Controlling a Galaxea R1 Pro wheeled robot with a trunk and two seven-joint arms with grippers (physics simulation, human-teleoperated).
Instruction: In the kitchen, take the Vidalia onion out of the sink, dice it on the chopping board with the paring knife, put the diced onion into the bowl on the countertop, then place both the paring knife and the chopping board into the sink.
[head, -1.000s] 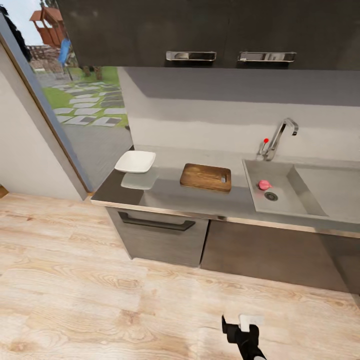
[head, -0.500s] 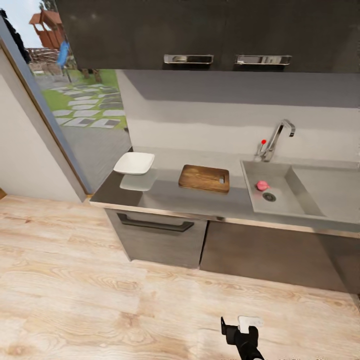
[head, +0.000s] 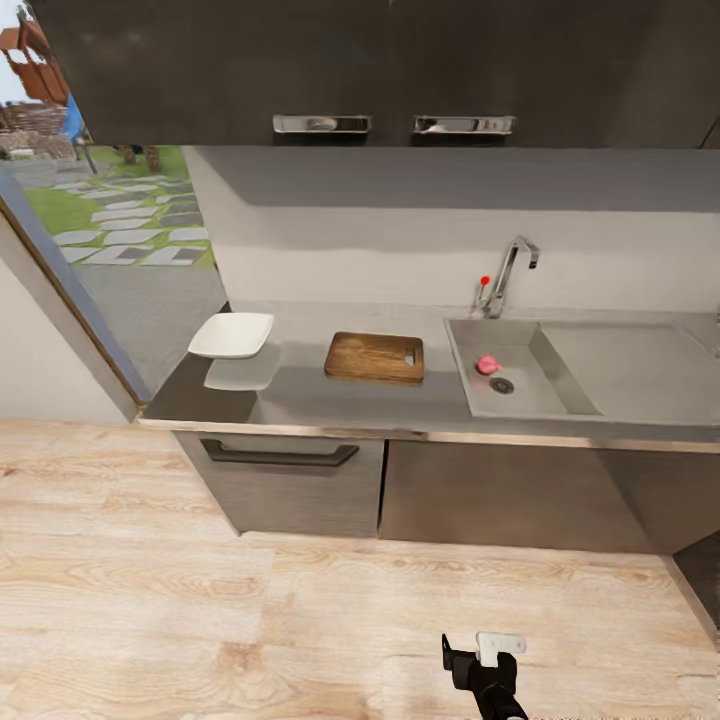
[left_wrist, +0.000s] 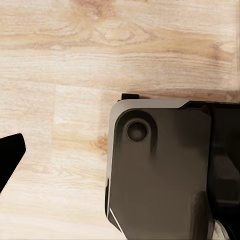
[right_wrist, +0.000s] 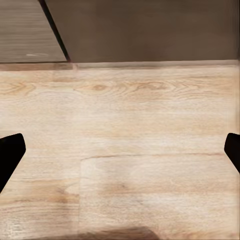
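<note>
Onion (head: 487, 364) lies in sink (head: 520, 395); board (head: 375, 357) left of it on desk (head: 340, 405). Right hand (right_wrist: 120, 150) spread wide; left hand's (left_wrist: 10, 155) spread: cannot tell.

black hand (head: 485, 668), white-edged dark base (left_wrist: 160, 170)

A: Floor? Walls?
B: Light wood plank floor (head: 150, 600); plain grey wall (head: 420, 240) at 12 o'clock.
A: Furniture?
B: Dark upper cabinets (head: 330, 60) with two chrome handles (head: 322, 124); grey lower cabinets (head: 290, 480) beneath.
A: Window?
B: Big glass pane (head: 110, 230) at 10 o'clock, daylit lawn, stepping stones outside.
</note>
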